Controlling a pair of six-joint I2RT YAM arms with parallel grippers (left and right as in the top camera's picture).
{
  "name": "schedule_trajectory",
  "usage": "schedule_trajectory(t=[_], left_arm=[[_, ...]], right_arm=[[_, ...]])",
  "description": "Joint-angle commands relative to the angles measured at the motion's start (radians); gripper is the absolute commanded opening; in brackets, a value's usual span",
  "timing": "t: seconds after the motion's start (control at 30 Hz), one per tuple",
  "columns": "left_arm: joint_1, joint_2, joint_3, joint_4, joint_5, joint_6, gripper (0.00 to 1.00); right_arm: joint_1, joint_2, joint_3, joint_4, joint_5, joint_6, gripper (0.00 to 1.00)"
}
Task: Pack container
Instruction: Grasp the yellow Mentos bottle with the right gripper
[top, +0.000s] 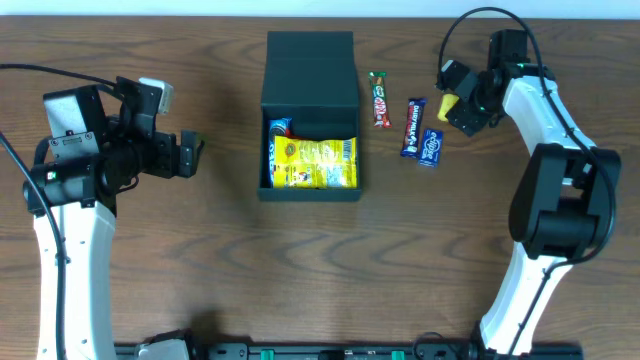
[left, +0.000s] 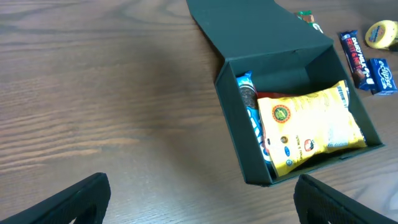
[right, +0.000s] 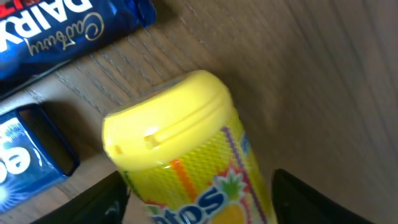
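Note:
The black container (top: 310, 193) stands open at table centre, its flap lid folded back. Inside lie a yellow snack bag (top: 312, 163) and a blue packet (top: 279, 127); both also show in the left wrist view, the bag (left: 314, 127) and the packet (left: 252, 112), inside the container (left: 239, 146). My left gripper (top: 195, 150) is open and empty, left of the container, and also shows in the left wrist view (left: 199, 202). My right gripper (right: 199, 202) is shut on a yellow Mentos bottle (right: 180, 137), right of the container (top: 449, 103).
Right of the container lie a red-and-green bar (top: 380, 98), a blue Dairy Milk bar (top: 413, 127) and a small blue packet (top: 430, 146). The Dairy Milk bar (right: 62, 25) and the small blue packet (right: 25, 155) lie left of the bottle in the right wrist view.

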Motion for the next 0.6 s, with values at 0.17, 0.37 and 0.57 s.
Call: schedule_trajectory(t=[0.17,0.37,0.57], left_arm=[[0.003,-0.008,0.003,0.0,0.001,-0.016,0.95],[0.003,-0.008,0.003,0.0,0.001,-0.016,0.95],[0.003,-0.008,0.003,0.0,0.001,-0.016,0.95]], right_arm=[[-0.003,0.027,-0.006,0.004,-0.025,-0.005,0.61],[-0.002,0.029,-0.006,-0.002,-0.024,-0.004,0.5],[0.0,0.029,-0.006,-0.015,-0.024,0.021,0.46]])
